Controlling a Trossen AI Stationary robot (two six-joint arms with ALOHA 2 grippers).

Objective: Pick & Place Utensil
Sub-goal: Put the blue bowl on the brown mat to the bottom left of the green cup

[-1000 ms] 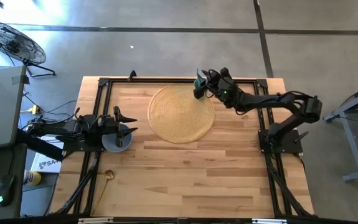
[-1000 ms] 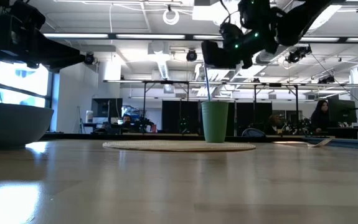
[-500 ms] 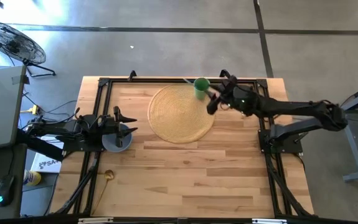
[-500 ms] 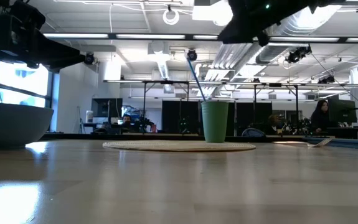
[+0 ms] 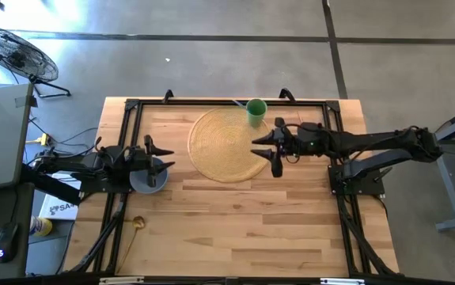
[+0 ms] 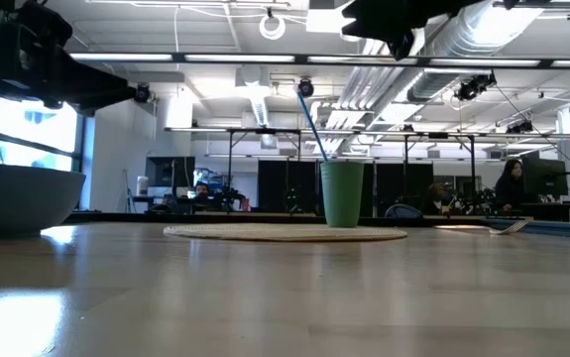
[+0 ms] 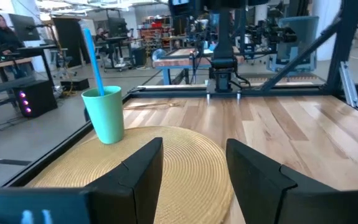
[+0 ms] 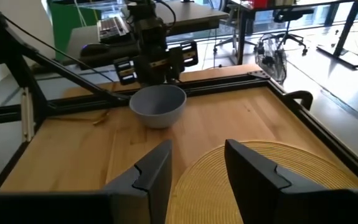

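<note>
1. Right gripper (image 5: 268, 150): held above the right edge of the round woven placemat (image 5: 232, 144), fingers (image 8: 152, 171) spread apart, nothing held between them and nothing touched.
2. Left gripper (image 5: 162, 156): parked at the table's left side, directly over the grey bowl (image 5: 148, 176); fingers (image 7: 138, 168) likewise apart and empty.
3. Green cup (image 5: 255, 109): stood upright at the far right rim of the placemat, well apart from both grippers.
4. Blue utensil (image 6: 312, 123): stood inside the green cup, its handle leaned against the rim and tilted away from the right arm. The working end is hidden within the cup, so its kind cannot be told.
5. Gold-coloured object (image 5: 138, 224): laid near the table's near left edge, too small to be identified.
6. Fork-like item (image 6: 506, 227): seen at the low view's right margin; detail is hard to make out.
7. Table (image 5: 235, 222): light wooden planks, framed by black rails.
8. Room: a grey concrete floor is seen around the table, with a floor fan (image 5: 9, 52) at the far left. Desks, monitors and seated people (image 6: 512, 184) are visible beyond the table.
</note>
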